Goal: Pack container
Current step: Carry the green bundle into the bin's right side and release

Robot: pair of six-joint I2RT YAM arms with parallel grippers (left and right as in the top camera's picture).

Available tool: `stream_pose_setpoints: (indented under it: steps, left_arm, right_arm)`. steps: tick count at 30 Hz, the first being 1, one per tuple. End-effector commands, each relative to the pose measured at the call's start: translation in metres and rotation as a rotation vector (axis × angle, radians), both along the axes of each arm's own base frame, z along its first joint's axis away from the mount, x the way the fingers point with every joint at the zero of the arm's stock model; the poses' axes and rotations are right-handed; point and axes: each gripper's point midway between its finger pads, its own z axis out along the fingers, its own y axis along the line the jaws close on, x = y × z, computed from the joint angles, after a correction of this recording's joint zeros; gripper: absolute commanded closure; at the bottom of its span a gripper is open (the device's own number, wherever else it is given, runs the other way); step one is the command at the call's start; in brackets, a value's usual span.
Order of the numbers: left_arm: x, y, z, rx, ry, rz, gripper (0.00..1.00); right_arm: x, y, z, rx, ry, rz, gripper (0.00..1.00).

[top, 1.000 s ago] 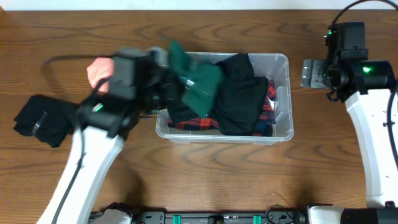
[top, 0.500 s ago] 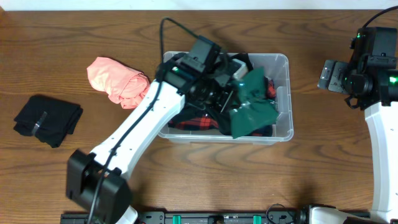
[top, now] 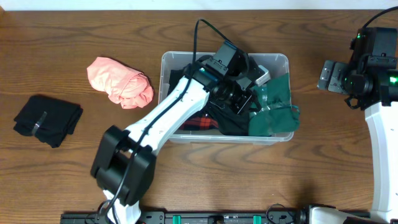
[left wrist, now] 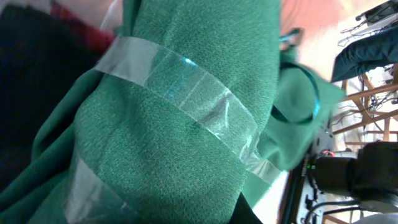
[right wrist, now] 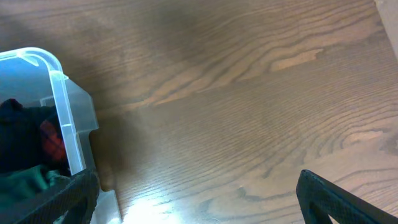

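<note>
Risk, spill: I see the green cloth (top: 272,111) lying across the right rim of the bin (top: 186,138), with a fold hanging outside it. If I release here, I judge that fold's weight could pull the cloth out.
Risk, snag: cloth bunched around the fingers could catch as I lift away and come up out of the bin.
Risk, shove: pushing the cloth down at the bin's right end could slide or tip the light bin.
Risk, room: the pile already sits near rim height, so later pieces may ride over the rim.
Left gripper (top: 251,93): low over the bin's right end, buried in the green cloth. The wrist view shows mostly green fabric with clear strips on it, so I cannot tell how the jaws stand.
Right gripper (right wrist: 198,180): right of the bin and well apart from it, above bare table (top: 199,174), fingers spread wide, holding nothing.
Bin, place: on the table, between the pink cloth (top: 119,81) and the right gripper.
Bin, contents: black clothes (top: 219,118) fill most of it, a red plaid cloth (top: 198,122) shows beneath them near the front wall, and the green cloth lies on top at the right end.
Outside the bin: the pink cloth lies near its left side, and a black bundle (top: 48,119) lies farther left, well apart.
</note>
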Motion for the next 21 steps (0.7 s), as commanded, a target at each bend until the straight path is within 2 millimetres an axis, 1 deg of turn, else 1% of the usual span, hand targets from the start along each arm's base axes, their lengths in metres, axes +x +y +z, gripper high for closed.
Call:
stream_pose_setpoints:
  steps: [1,2,3,4,5,7,8,11,14,15,17,19,21]
  left_arm:
    - [0.008,-0.002,0.006,-0.011,-0.020,0.006,0.85]
    - [0.013,0.002,0.004,0.010,-0.033,0.030,0.70]
    - [0.020,0.007,0.002,0.034,-0.048,0.060,0.40]
    - [0.029,0.015,-0.001,0.074,-0.062,0.116,0.05]
    - [0.039,0.023,-0.002,0.110,-0.072,0.175,0.02]
    - [0.055,0.043,0.001,0.168,-0.090,0.279,0.02]
    - [0.059,0.050,0.006,0.173,-0.095,0.305,0.02]
    - [0.068,0.068,0.029,0.147,-0.089,0.383,0.02]
    - [0.065,0.077,0.053,0.115,-0.092,0.429,0.02]
    - [0.061,0.076,0.060,0.103,-0.089,0.431,0.02]
    - [0.043,0.061,0.073,0.062,-0.088,0.377,0.02]
    - [0.030,0.046,0.076,0.054,-0.100,0.331,0.02]
    - [0.020,0.030,0.071,0.074,-0.131,0.304,0.01]
  right_arm:
    - [-0.002,-0.004,0.004,0.006,-0.012,-0.022,0.01]
    - [-0.002,-0.004,0.004,0.006,-0.012,-0.022,0.01]
    - [-0.002,-0.004,0.004,0.006,-0.012,-0.022,0.01]
    - [-0.002,-0.004,0.004,0.006,-0.012,-0.022,0.01]
    - [-0.002,-0.004,0.004,0.006,-0.012,-0.022,0.01]
    - [-0.002,-0.004,0.004,0.006,-0.012,-0.022,0.01]
    - [-0.002,-0.004,0.004,0.006,-0.012,-0.022,0.01]
    - [-0.002,-0.004,0.004,0.006,-0.012,-0.022,0.01]
    - [-0.002,-0.004,0.004,0.006,-0.013,-0.022,0.01]
    - [-0.002,-0.004,0.004,0.006,-0.012,-0.022,0.01]
    - [-0.002,-0.004,0.004,0.007,-0.013,-0.022,0.01]
    - [-0.002,-0.003,0.004,0.007,-0.013,-0.022,0.01]
    - [-0.002,-0.004,0.004,0.006,-0.012,-0.022,0.01]
